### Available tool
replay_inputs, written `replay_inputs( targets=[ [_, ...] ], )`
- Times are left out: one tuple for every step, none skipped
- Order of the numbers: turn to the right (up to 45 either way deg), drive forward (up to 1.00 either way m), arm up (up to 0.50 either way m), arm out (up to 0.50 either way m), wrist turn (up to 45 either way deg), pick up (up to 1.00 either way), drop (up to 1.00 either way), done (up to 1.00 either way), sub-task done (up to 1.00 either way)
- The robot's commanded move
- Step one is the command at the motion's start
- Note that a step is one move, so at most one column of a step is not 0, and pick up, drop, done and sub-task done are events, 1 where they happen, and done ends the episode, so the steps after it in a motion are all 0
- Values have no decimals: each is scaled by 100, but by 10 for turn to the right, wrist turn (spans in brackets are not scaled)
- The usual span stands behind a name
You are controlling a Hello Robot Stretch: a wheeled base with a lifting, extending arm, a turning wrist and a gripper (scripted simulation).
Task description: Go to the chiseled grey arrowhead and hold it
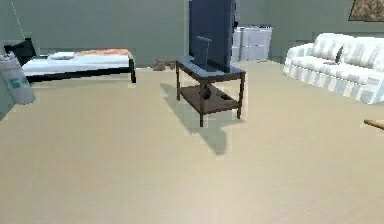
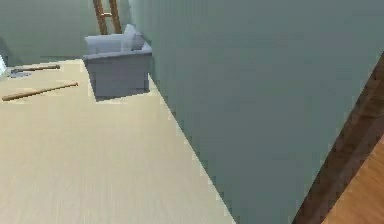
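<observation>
Claw state cannot be told; places relative to it cannot be given, so picture sides are used. In the forward view a television (image 1: pixel 212 35) is seen on a dark wooden stand (image 1: pixel 225 100) at centre, a small dark thing (image 1: pixel 207 92) on its lower shelf; a bed (image 1: pixel 80 65) is placed far left, a white sofa (image 1: pixel 340 60) far right, a white cabinet (image 1: pixel 252 43) behind the stand; the arrowhead's place cannot be told. In the arm side view a grey-blue armchair (image 2: pixel 118 65) is set against a green-grey wall (image 2: pixel 260 110), a wooden bat (image 2: pixel 40 92) lying left of it.
</observation>
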Motion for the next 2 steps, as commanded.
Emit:
replay_inputs(
  targets=[
    [330, 0, 0, 0, 0, 0, 0, 0, 0],
    [0, 100, 0, 0, 0, 0, 0, 0, 0]
  ],
)
